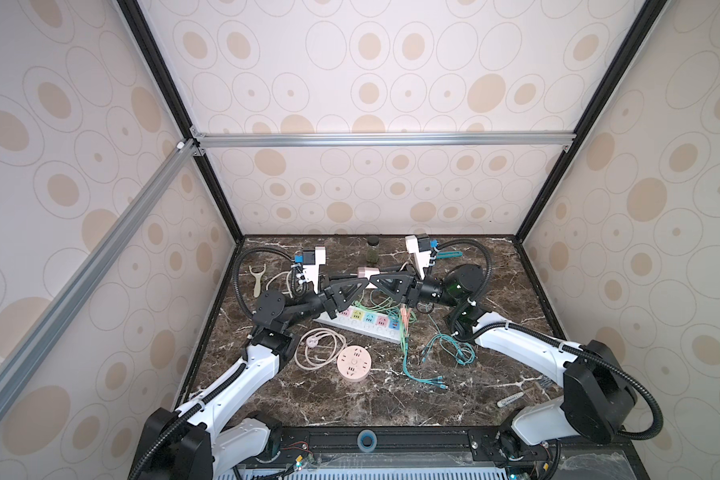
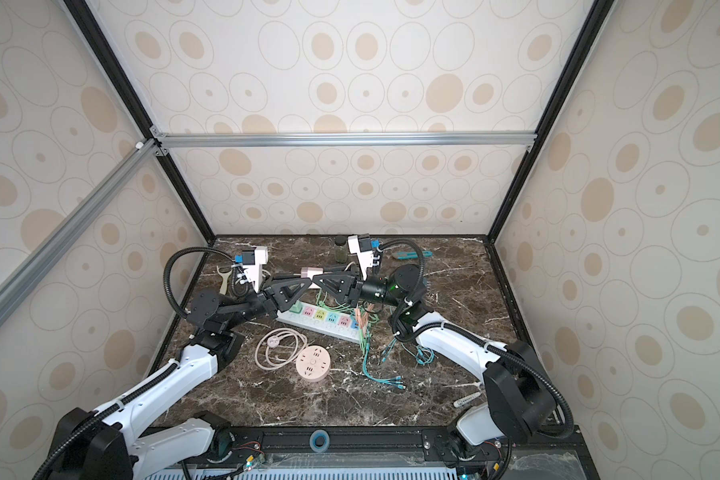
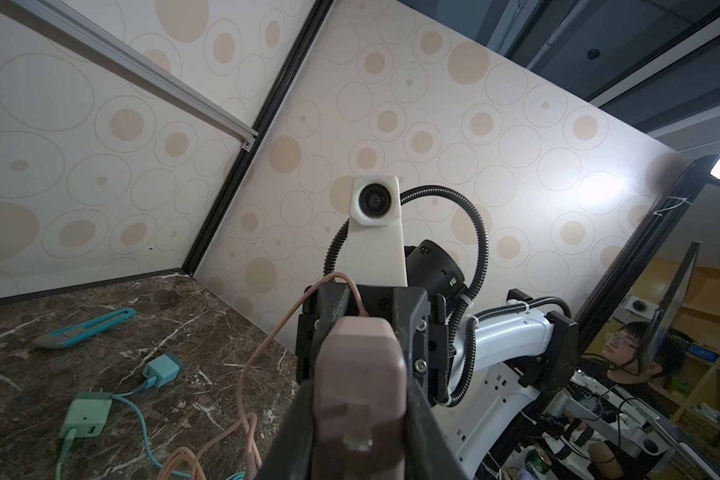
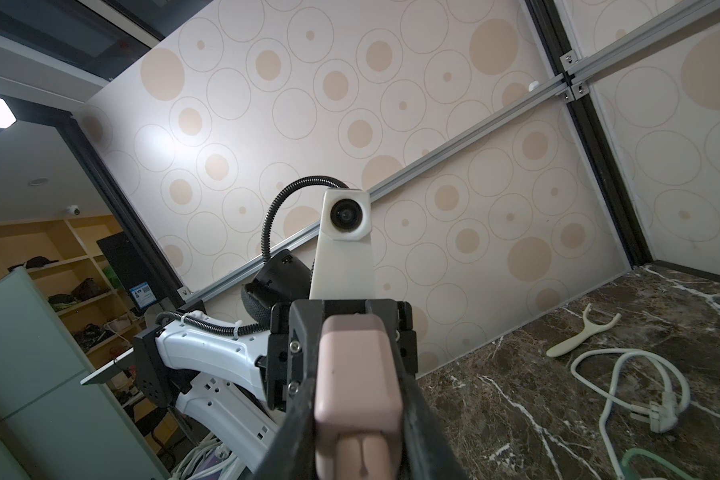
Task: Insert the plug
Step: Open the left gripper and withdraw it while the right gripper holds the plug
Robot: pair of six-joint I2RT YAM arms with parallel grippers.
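Above the middle of the table both grippers meet tip to tip around a pink charger block (image 1: 368, 272) (image 2: 309, 272). My left gripper (image 1: 363, 282) (image 3: 360, 353) is shut on the block (image 3: 360, 374), its dark fingers pressed on both flanks. In the right wrist view the block (image 4: 358, 361) fills the space between the fingers, and the pink plug (image 4: 362, 453) sits against its near face. My right gripper (image 1: 376, 283) (image 4: 358, 332) is shut on the block too. The pink cable (image 3: 246, 382) hangs from there to the table. How deep the plug sits is hidden.
Under the grippers lies a white power strip (image 1: 358, 324) with coloured sockets, amid green and teal cables (image 1: 454, 353). Nearer lie a round pink socket (image 1: 353, 365) and a coiled beige cord (image 1: 321, 345). A jar (image 1: 373, 249), a teal knife (image 1: 447, 254) and a peeler (image 1: 257, 280) lie toward the back.
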